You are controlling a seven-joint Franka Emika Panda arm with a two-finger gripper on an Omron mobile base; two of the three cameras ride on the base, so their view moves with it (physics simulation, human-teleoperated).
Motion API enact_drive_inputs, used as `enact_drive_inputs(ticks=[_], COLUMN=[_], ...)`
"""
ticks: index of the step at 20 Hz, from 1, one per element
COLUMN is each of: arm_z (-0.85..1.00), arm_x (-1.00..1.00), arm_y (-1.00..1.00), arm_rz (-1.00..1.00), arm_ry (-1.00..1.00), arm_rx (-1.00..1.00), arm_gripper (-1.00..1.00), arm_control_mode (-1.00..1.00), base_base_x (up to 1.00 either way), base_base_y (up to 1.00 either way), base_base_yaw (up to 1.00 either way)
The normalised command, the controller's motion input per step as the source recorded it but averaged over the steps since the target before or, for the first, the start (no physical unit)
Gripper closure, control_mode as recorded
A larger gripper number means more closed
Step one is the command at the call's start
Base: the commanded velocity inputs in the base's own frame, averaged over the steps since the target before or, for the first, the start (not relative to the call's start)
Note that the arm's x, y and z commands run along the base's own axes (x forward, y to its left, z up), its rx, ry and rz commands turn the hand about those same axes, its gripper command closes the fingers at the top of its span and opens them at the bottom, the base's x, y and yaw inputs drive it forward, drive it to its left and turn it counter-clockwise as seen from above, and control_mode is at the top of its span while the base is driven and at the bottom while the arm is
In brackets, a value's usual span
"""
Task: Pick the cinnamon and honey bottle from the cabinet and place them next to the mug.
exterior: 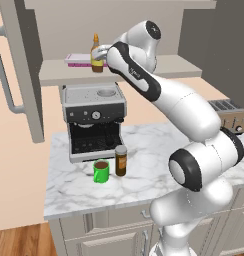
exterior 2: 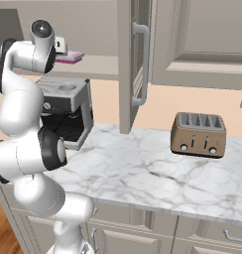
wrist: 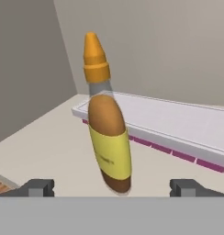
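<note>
Tool (wrist: pixel 111 187) is wide apart, honey (wrist: pixel 107 128) standing on the cabinet (exterior: pixel 54 75) shelf dead ahead between the tips, probably not touching yet. Push in a bit, clamp on the yellow label, lift straight up.

The cabinet shelf (exterior: pixel 159 67) is carrying the honey bottle (exterior: pixel 96 60), standing upright, and a flat pink-and-white box (exterior: pixel 78 59) lying just behind it. The marble countertop (exterior: pixel 144 170) is bearing an espresso machine (exterior: pixel 94 120), the green mug (exterior: pixel 101 171), the cinnamon jar (exterior: pixel 121 160) just beside it, and a toaster (exterior 2: pixel 199 134).
</note>
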Motion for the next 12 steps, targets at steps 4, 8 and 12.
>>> enact_drive_inputs(ticks=[4,8,12], arm_z=[-0.02,0.0,0.0], arm_x=[0.18,0.18,0.1], arm_y=[0.06,0.06,0.11], arm_rz=[0.01,0.01,0.0], arm_ry=[0.0,0.0,0.0], arm_rx=[0.0,0.0,0.0], arm_gripper=[-1.0,-1.0,-1.0], arm_control_mode=[-1.0,-1.0,-1.0], base_base_x=[0.0,0.0,0.0], base_base_y=[0.0,0.0,0.0], base_base_yaw=[0.0,0.0,0.0])
